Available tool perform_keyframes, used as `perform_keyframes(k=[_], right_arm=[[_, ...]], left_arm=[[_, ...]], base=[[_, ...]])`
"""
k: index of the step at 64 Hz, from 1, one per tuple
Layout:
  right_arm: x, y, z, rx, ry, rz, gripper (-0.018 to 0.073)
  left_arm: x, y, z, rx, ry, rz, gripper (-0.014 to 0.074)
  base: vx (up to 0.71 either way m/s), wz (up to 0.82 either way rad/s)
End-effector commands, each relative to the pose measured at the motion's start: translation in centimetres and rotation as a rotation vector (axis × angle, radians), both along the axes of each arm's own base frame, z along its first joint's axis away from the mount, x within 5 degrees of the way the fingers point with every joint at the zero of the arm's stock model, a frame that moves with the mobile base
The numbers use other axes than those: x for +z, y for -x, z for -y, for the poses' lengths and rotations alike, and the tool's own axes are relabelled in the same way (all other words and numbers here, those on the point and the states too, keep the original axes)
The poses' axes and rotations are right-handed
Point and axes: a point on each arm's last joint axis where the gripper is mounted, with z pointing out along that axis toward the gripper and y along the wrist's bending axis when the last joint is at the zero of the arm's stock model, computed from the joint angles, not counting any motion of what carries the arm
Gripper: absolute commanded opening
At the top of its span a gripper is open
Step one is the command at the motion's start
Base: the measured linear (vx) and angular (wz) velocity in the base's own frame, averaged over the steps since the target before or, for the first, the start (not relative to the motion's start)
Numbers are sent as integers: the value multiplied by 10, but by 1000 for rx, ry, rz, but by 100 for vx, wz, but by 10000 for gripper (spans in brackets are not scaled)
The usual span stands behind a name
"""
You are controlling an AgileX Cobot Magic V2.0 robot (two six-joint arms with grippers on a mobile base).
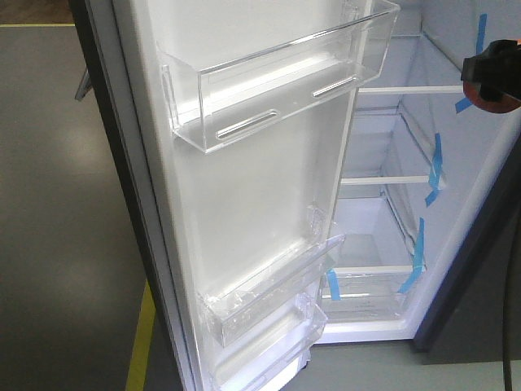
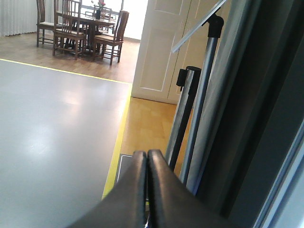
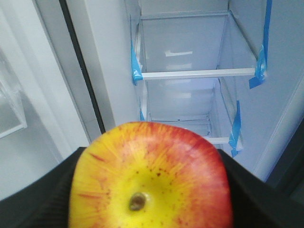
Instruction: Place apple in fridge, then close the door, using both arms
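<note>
The apple (image 3: 152,171), red with a yellow blossom end, fills the bottom of the right wrist view, and my right gripper (image 3: 151,190) is shut on it with black fingers (image 3: 42,199) at both sides. It hangs in front of the open fridge (image 1: 383,236), facing white shelves (image 3: 199,73) and blue tape strips. In the front view this gripper (image 1: 491,77) shows at the right edge, at upper-shelf height. The door (image 1: 260,187) stands wide open, white face and clear bins (image 1: 277,90) towards me. My left gripper (image 2: 147,159) is shut on nothing, beside a dark grey panel (image 2: 266,118).
A yellow floor line (image 1: 140,342) runs along the grey floor left of the door. Two metal poles (image 2: 197,109) stand just ahead of the left gripper. Farther off are white panelled doors (image 2: 161,47) and a dining table with chairs (image 2: 80,28).
</note>
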Motion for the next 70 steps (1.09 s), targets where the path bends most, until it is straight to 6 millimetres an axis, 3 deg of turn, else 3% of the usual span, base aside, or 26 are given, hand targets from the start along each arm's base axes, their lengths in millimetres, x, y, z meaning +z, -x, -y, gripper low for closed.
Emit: perform_keyframes(k=[1,70], right_arm=[[26,6,2,-8,4,141,8],[26,6,2,-8,4,141,8]], left_arm=[[-2,0,-1,5,6,65,-6],[-2,0,-1,5,6,65,-6]], base=[[2,-1],[1,0]])
